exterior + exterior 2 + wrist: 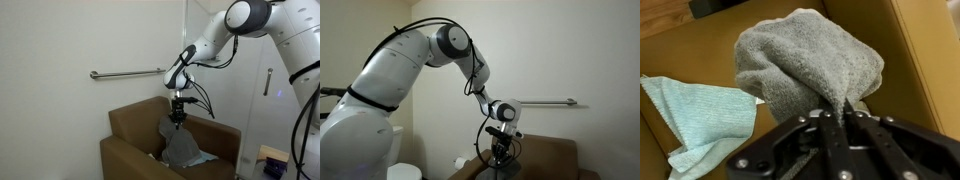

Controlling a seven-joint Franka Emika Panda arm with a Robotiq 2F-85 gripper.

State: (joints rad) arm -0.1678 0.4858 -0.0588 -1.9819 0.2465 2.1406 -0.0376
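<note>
Gripper (835,108) pinches the gray towel (810,55) by one bunched bit, so it hangs in the middle of the frame over the brown armchair (922,50), beside a blue cloth (705,115) at lower left.

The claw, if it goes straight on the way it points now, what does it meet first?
The grey towel that the claw is shut on; beyond it, probably the seat of the brown armchair, beside the teal cloth; depth is unclear.

No text, label, brand, number or sign can be read anywhere.
</note>
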